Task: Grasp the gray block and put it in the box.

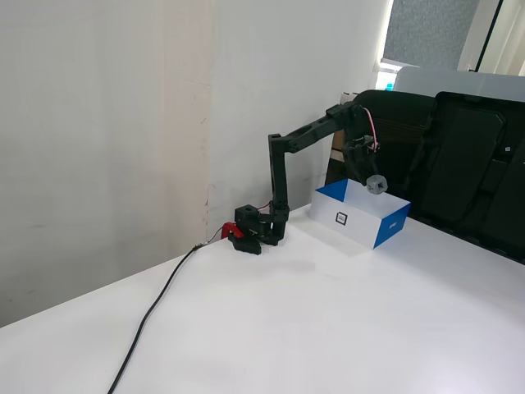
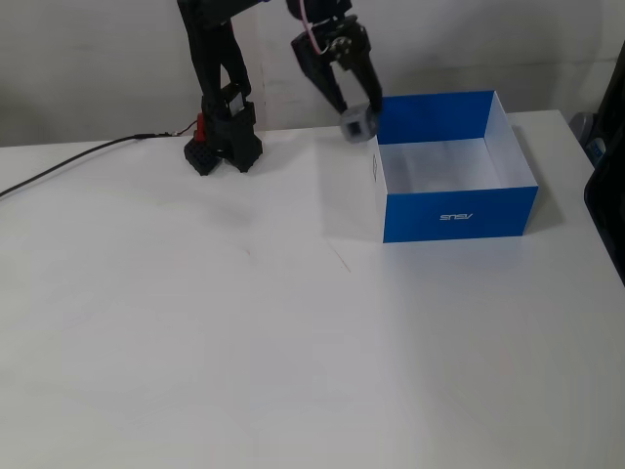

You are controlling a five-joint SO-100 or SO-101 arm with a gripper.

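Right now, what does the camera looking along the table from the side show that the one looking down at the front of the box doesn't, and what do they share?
Only the side-on fixed view clearly shows the black chairs behind the table and the small square label on the box's white side.

Only the downward fixed view shows the box's white inside floor and the white lettering on its blue front.

Both show the gripper holding the gray block high near the box, plus the arm's base and black cable.

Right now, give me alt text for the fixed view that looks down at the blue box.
A black robot arm's end effector holds a gray block in the air at the left wall of an empty blue and white box on a white table.
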